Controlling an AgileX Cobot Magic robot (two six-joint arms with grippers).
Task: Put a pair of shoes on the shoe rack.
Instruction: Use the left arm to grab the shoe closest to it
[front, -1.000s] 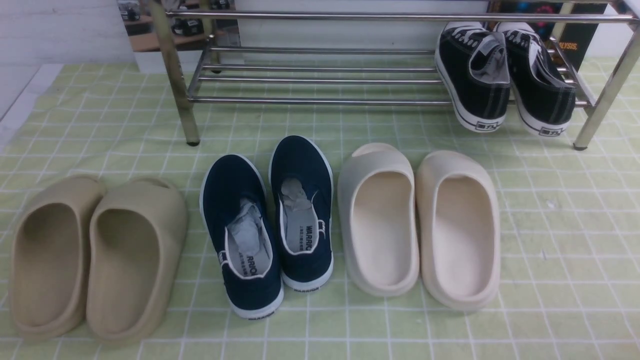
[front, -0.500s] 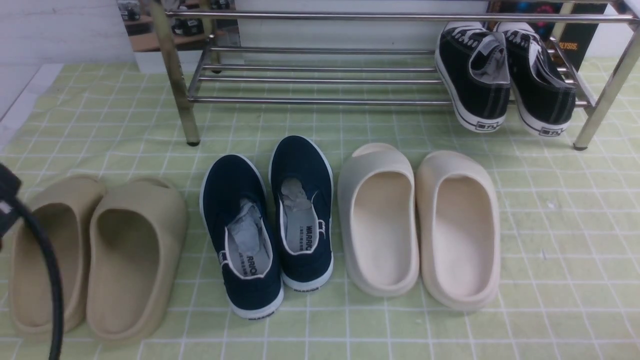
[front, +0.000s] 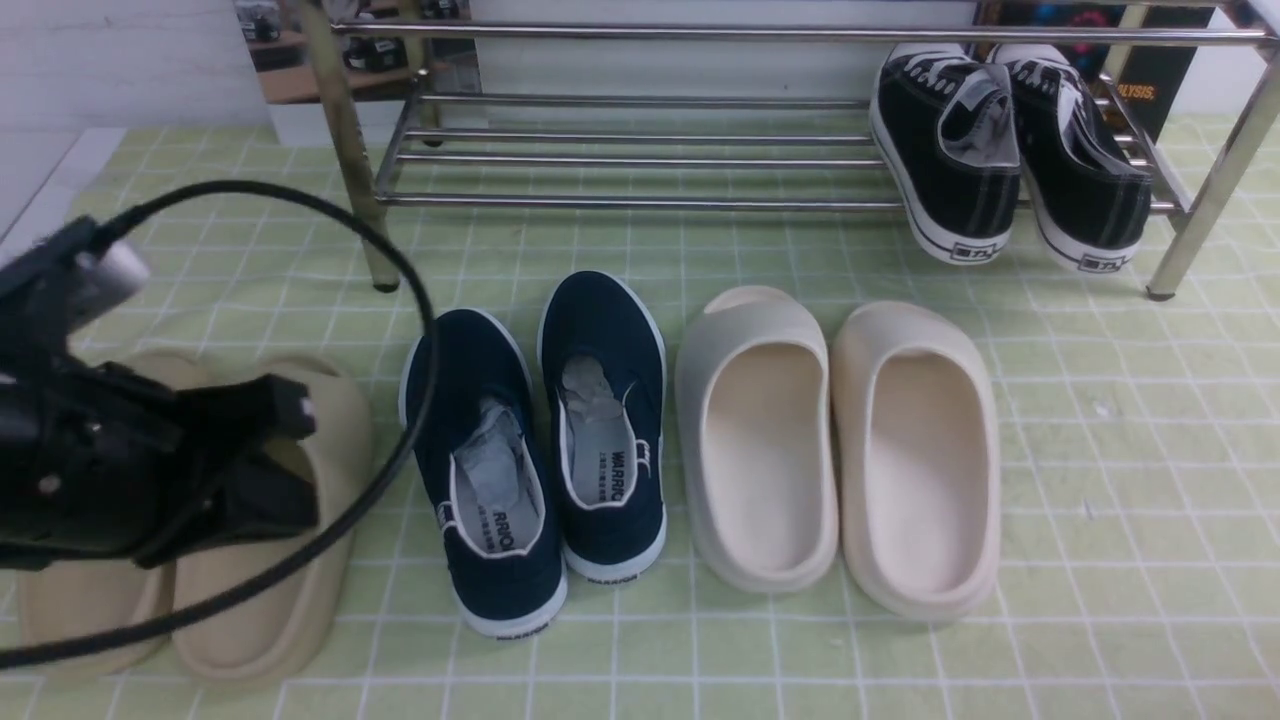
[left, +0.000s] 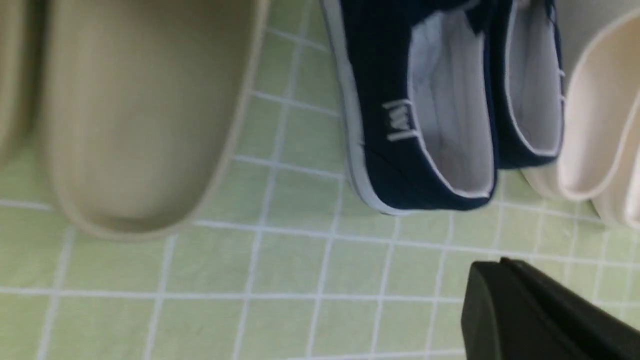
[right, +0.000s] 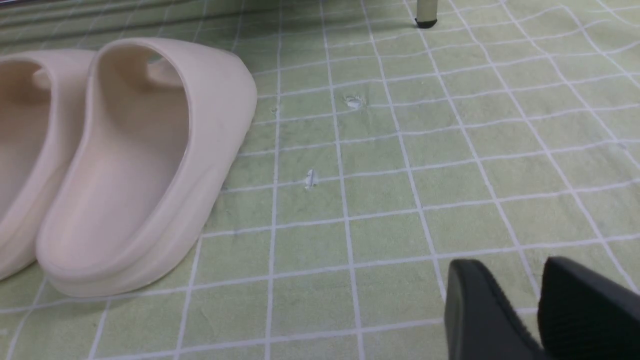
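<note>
Over the tan slides (front: 262, 600), the left end effector (left: 495, 282) is closed, empty; the right end effector (right: 537, 300) has 2 fingers (right: 477, 315) apart, holding nothing.

I see two cream slides (right: 150, 150) lying side by side, touching, on the green checked cloth (right: 400, 175). One foot of the shoe rack (right: 426, 12) stands well beyond them. The right gripper (right: 520, 275) shows its two black fingers parted over bare cloth.

Grn check mat (front: 1100, 450) w/ rack (front: 640, 201), navy slip-ons (front: 605, 330), slides (front: 760, 450)
</note>
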